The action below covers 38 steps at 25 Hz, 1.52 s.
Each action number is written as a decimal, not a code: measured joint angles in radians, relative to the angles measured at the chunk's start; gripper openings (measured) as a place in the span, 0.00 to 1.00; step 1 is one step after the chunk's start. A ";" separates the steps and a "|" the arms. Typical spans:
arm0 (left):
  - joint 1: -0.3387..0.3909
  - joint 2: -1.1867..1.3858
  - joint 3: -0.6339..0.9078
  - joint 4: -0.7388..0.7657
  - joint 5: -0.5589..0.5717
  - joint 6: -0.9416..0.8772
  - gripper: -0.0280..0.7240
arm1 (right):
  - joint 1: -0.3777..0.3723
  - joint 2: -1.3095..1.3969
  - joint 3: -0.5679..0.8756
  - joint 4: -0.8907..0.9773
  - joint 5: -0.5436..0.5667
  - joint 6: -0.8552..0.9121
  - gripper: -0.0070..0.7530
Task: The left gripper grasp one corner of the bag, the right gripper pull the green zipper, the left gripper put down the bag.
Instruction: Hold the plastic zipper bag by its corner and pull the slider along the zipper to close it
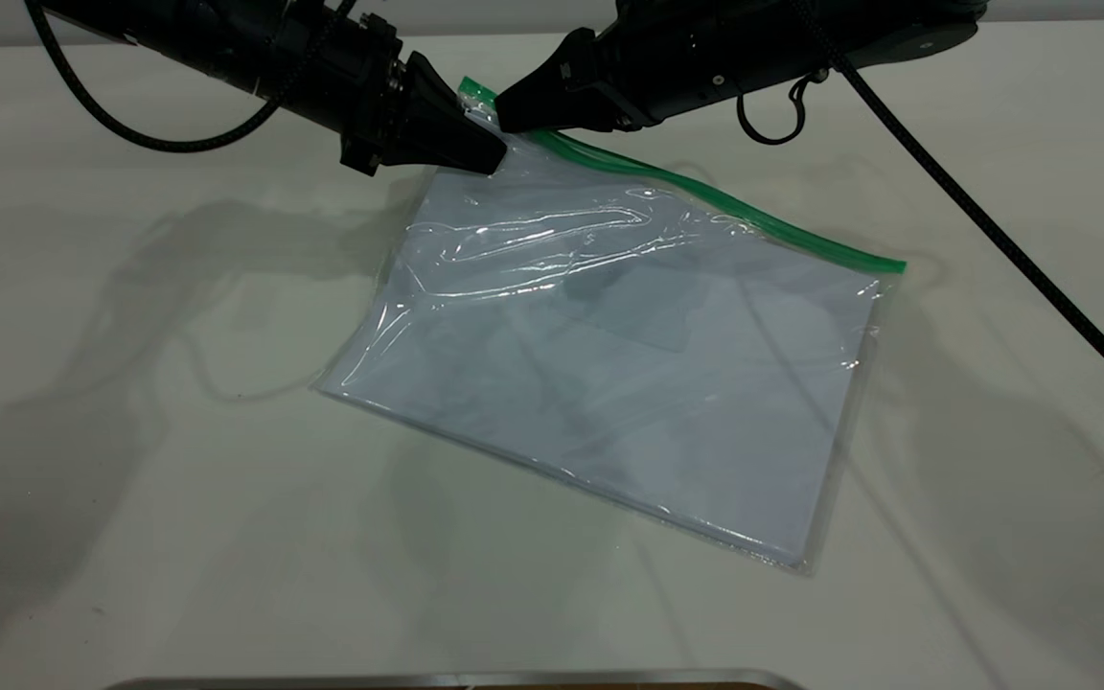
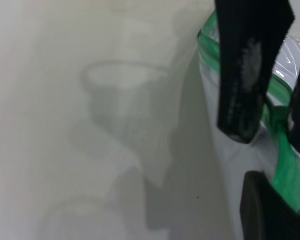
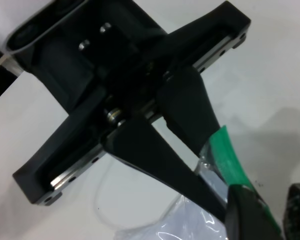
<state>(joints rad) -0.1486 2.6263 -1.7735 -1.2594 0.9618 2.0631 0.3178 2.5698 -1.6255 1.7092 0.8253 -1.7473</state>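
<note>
The large clear plastic bag with white paper inside lies mid-table, its far corner lifted. The black left gripper, slanting down from the table's far left, is clamped on that corner. The black right gripper is closing on the thin green zipper strip just beside it.

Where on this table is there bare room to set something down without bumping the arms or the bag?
The table is bare left of the bag, in front of it toward the near edge, and at the near right. It is crowded at the bag's far corner, where the left tool and right tool meet at the green zipper.
</note>
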 joint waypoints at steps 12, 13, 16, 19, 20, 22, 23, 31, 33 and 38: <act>0.000 0.000 0.000 0.000 0.015 -0.004 0.12 | -0.009 0.000 0.000 -0.020 0.030 -0.062 0.06; 0.000 0.000 0.000 -0.001 0.015 -0.007 0.11 | -0.011 0.000 0.000 -0.020 0.035 -0.063 0.06; 0.002 0.000 0.000 -0.013 0.019 -0.015 0.11 | -0.019 0.000 0.000 -0.020 0.047 -0.064 0.06; 0.010 0.000 0.000 -0.036 0.034 -0.015 0.11 | -0.025 0.000 -0.003 -0.020 0.059 -0.067 0.06; 0.014 0.000 0.000 -0.043 0.042 -0.015 0.11 | -0.028 0.000 -0.004 -0.019 0.063 -0.067 0.06; 0.024 0.000 0.000 -0.059 0.056 -0.015 0.11 | -0.031 0.000 -0.004 -0.016 0.069 -0.067 0.06; 0.028 0.000 0.000 -0.061 0.062 -0.015 0.11 | -0.031 0.000 -0.004 -0.011 0.069 -0.069 0.06; 0.055 0.000 0.000 -0.068 0.097 -0.015 0.11 | -0.030 0.000 -0.004 -0.004 0.063 -0.071 0.06; 0.066 0.000 0.000 -0.075 0.104 -0.015 0.11 | -0.030 0.000 -0.005 -0.003 0.054 -0.071 0.06; 0.096 0.000 0.000 -0.098 0.129 -0.014 0.11 | -0.030 0.000 -0.007 -0.001 0.031 -0.075 0.06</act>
<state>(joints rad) -0.0530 2.6263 -1.7735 -1.3572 1.0905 2.0486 0.2881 2.5698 -1.6322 1.7081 0.8567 -1.8225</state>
